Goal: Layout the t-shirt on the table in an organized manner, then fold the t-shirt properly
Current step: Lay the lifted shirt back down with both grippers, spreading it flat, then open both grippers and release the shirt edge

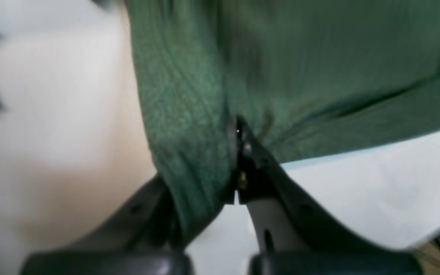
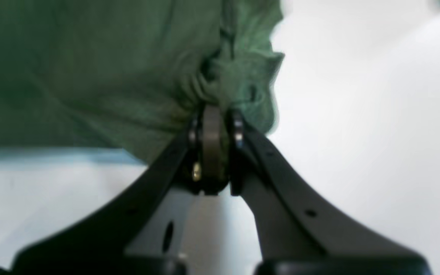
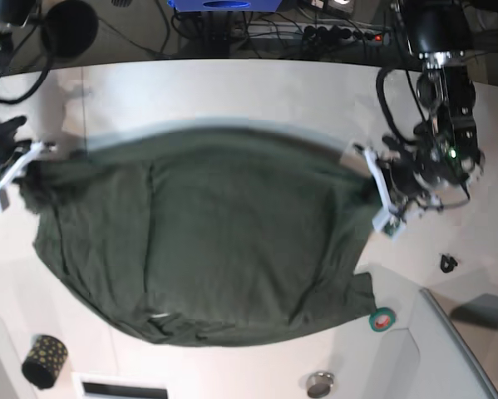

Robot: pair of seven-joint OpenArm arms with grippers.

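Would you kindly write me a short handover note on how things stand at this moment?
Left pincer: shut on one edge of the large dark green knit t-shirt.
Right pincer: shut on a bunched bit of the opposite edge.
The shirt is stretched between both arms over the smooth white table, blurred in the base view.
Done: both edges gripped, cloth spread wide.
Left: lay it flat, smooth it, fold.

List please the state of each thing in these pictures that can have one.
t-shirt: spread wide, held up at both ends, wrinkled, not folded
left gripper: shut on the t-shirt
right gripper: shut on the t-shirt
table: partly covered by the t-shirt
tape roll: lying flat on the table
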